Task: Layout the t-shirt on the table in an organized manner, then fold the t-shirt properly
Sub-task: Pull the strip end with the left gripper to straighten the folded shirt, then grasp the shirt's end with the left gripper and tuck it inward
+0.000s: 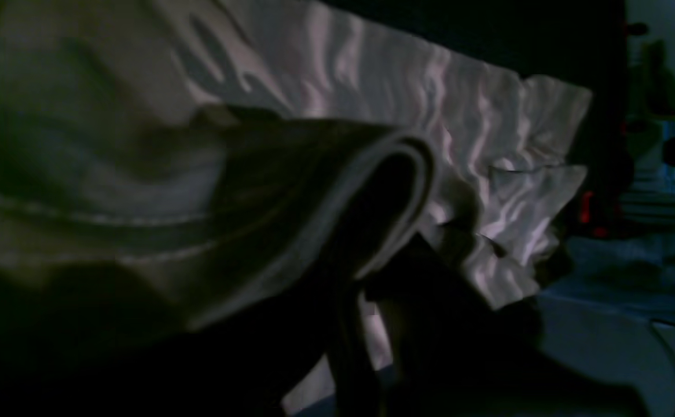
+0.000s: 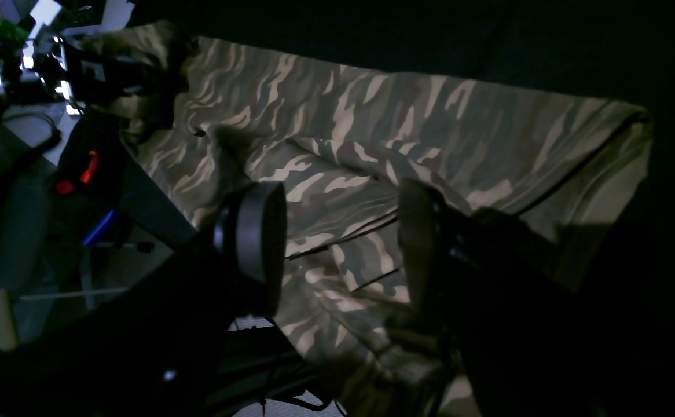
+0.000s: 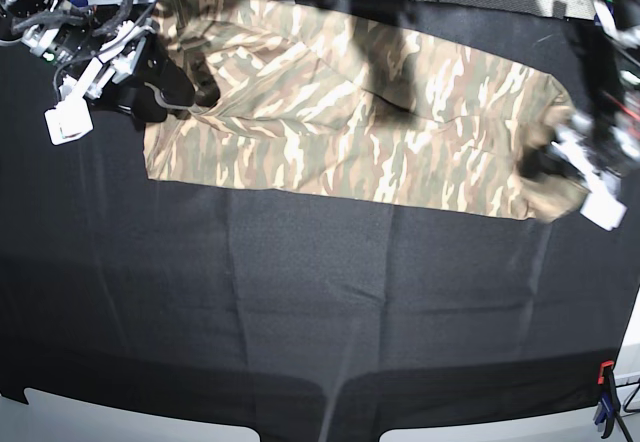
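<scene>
The soft camouflage-print t-shirt [image 3: 350, 122] in tan, beige, brown and olive lies spread as a long band across the far part of the wide table covered in matte black cloth [image 3: 300, 302], running from about ten o'clock to about three o'clock in the base view, with most of the black surface bare toward six o'clock. The right gripper [image 3: 185, 90] sits at the shirt's ten o'clock end, over the fabric at that edge; in the right wrist view its two dark fingers [image 2: 250, 231] stand well apart with camouflage cloth showing between and below them, so its jaws are spread and nothing is clamped between the pads. The left gripper [image 3: 548, 165] is at the shirt's three o'clock end, where the corner of the fabric bunches darkly around it. The left wrist view is very dim: a thick folded hem of pale cloth [image 1: 326, 220] curls close to the lens and rippled fabric stretches away toward one o'clock, but the fingers are lost in shadow, though that gripper is closed. An orange and blue clamp [image 3: 606, 402] grips the table edge at about five o'clock.
</scene>
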You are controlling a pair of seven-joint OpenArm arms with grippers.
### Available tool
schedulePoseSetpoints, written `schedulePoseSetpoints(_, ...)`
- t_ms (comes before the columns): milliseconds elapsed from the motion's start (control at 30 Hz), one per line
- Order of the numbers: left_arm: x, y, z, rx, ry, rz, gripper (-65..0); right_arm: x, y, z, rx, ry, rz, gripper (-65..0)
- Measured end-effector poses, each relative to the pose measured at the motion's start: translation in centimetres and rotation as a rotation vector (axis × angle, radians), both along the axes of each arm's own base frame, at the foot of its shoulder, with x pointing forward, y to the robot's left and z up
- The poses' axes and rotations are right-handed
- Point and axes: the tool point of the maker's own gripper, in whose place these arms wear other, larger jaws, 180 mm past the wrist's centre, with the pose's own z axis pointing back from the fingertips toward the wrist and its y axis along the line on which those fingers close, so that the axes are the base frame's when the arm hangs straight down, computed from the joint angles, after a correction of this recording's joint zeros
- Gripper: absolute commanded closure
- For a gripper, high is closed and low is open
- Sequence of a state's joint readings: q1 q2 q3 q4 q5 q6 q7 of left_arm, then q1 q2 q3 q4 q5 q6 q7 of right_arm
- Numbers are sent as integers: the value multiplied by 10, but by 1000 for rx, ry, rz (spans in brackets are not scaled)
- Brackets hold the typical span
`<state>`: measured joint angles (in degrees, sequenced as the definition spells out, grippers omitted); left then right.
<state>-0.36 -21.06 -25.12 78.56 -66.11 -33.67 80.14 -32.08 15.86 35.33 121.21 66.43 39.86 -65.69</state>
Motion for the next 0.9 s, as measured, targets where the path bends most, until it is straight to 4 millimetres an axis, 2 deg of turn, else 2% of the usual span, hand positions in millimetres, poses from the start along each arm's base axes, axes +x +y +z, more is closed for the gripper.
schedulePoseSetpoints(133,-11,-30,1,-105,-8,-5,0,0,0,0,0,0,0,-303)
schedulePoseSetpoints(467,-27,-81,6,-255,-70,-31,0,0,0,0,0,0,0,-303)
schedulePoseSetpoints(567,-29,-87,6,-268,-73,-34,0,0,0,0,0,0,0,-303)
schedulePoseSetpoints(800,-41,-87,-2,-269,-45,-32,0,0,0,0,0,0,0,-303)
schedulePoseSetpoints(900,-40,-87,-1,-270,-47,-32,0,0,0,0,0,0,0,-303)
